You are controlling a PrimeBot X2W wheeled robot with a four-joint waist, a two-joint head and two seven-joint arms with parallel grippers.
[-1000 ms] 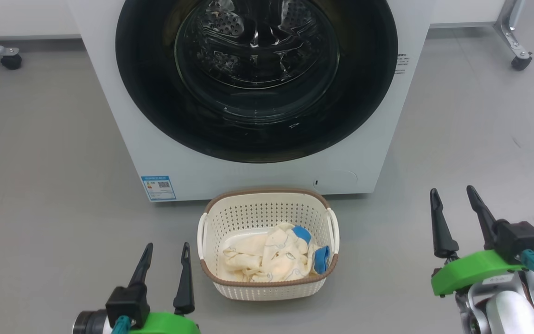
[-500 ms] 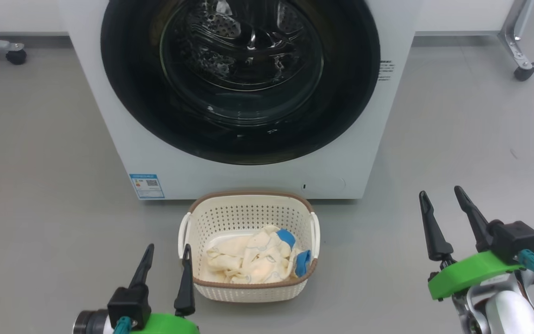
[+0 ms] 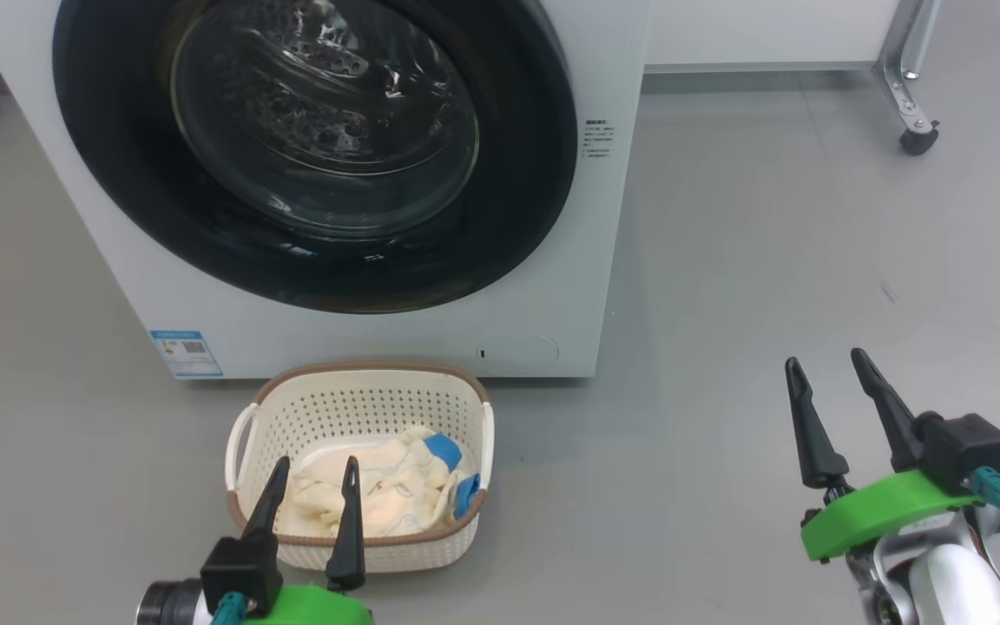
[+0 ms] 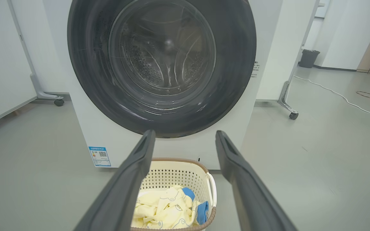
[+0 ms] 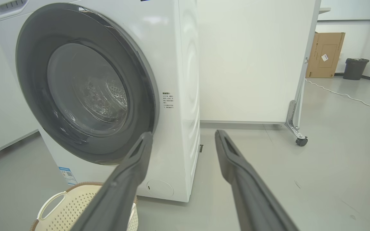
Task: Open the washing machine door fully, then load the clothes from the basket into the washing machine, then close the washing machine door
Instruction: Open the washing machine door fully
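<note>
Head view | washing machine door [image 3: 313, 148] closed | clothes [image 3: 378, 499] in basket [image 3: 361, 369] | left gripper [image 3: 315, 464] fingers spread, empty | right gripper [image 3: 824, 358] fingers spread, empty

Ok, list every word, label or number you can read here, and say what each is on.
No text here is legible enough to quote.
Small blue sticker with a square code, low on the big white front-loading washing machine: too small to read.
Block of black print right of the round black-rimmed door: too small to read.
White label on the brown cardboard box: blurred.
</note>
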